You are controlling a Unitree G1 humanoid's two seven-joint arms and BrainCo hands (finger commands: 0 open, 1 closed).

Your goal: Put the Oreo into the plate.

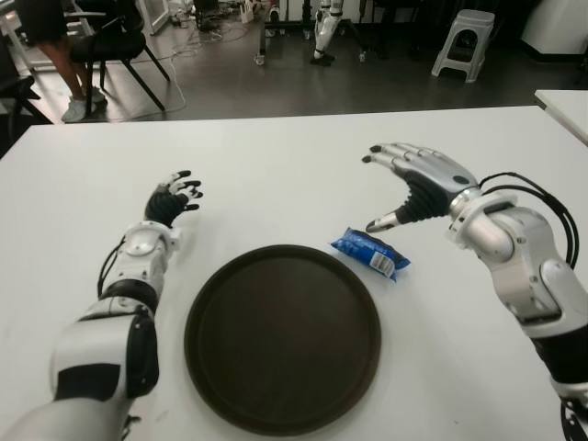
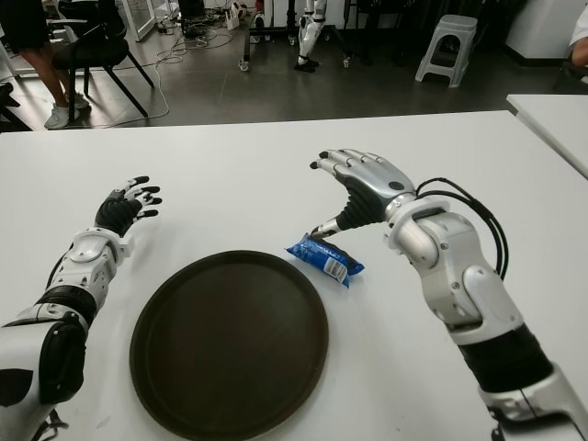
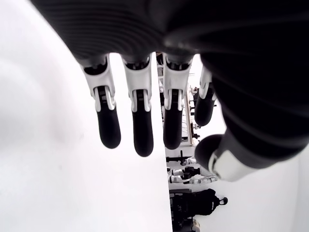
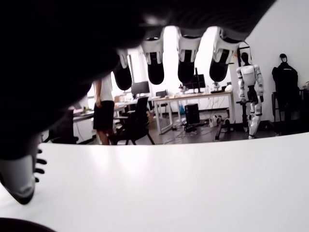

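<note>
A blue Oreo packet point(image 1: 370, 253) lies flat on the white table point(image 1: 276, 175), just off the right rim of the round dark brown plate point(image 1: 283, 335). My right hand point(image 1: 404, 188) hovers just above and behind the packet, fingers spread, thumb tip pointing down close to the packet's left end; it holds nothing. The right wrist view shows its extended fingers point(image 4: 186, 60) with the table and the plate's rim below. My left hand point(image 1: 175, 197) shows to the left of the plate, fingers extended and empty, as its wrist view point(image 3: 140, 125) confirms.
The table's far edge runs across the top; beyond it stand a black chair point(image 1: 115, 46), a white stool point(image 1: 464, 41) and a person's legs point(image 1: 55, 55). Another white table corner point(image 1: 565, 106) shows at the far right.
</note>
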